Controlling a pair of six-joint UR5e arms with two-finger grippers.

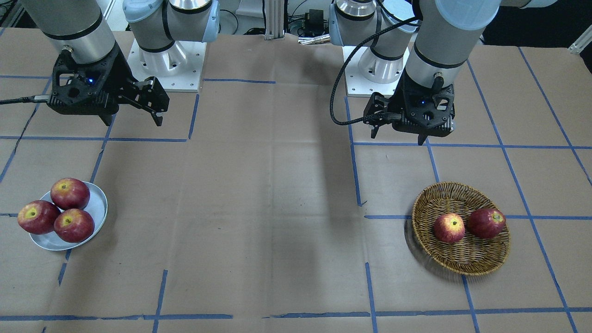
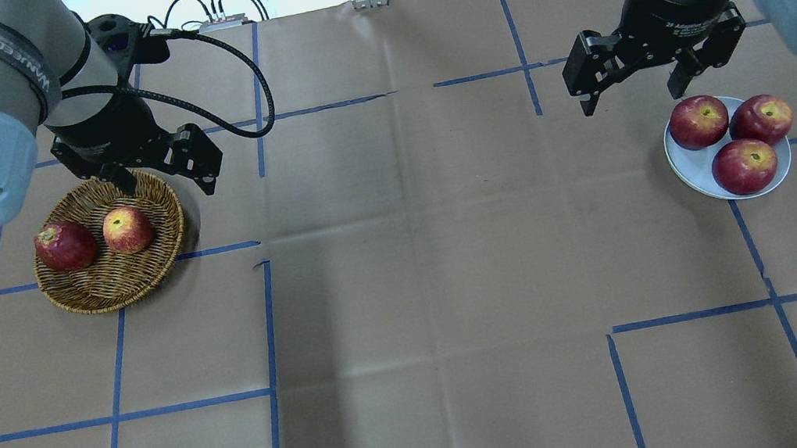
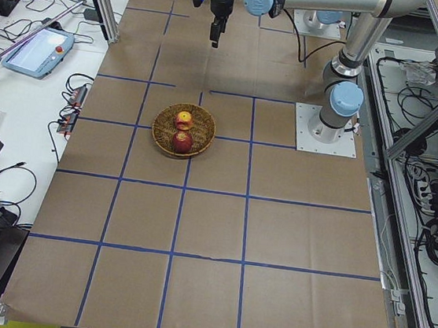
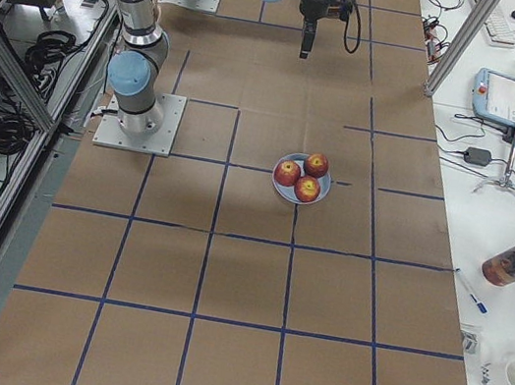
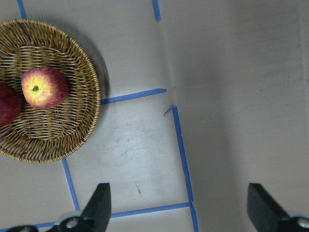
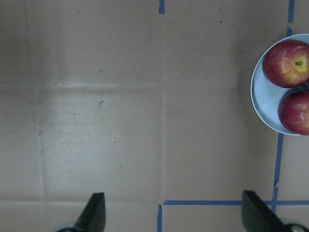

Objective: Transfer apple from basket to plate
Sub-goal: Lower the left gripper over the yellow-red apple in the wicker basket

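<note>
The apple (image 2: 127, 229), red with a yellow-orange blush, lies in the wicker basket (image 2: 108, 287) beside a dark red apple (image 2: 64, 245). It also shows in the front view (image 1: 448, 227) and the left wrist view (image 5: 44, 87). My left gripper (image 2: 168, 187) is open and empty, raised above the table beside the basket's near rim. The pale blue plate (image 2: 686, 165) holds three dark red apples. My right gripper (image 2: 633, 100) is open and empty, raised beside the plate's near edge. The plate's rim (image 6: 263, 101) shows in the right wrist view.
Brown paper with blue tape lines (image 2: 262, 315) covers the table. A black cable (image 2: 223, 52) loops from the left wrist. The arm bases (image 1: 166, 69) stand at the robot's edge. Bare paper lies between basket (image 1: 467, 256) and plate (image 1: 98, 206).
</note>
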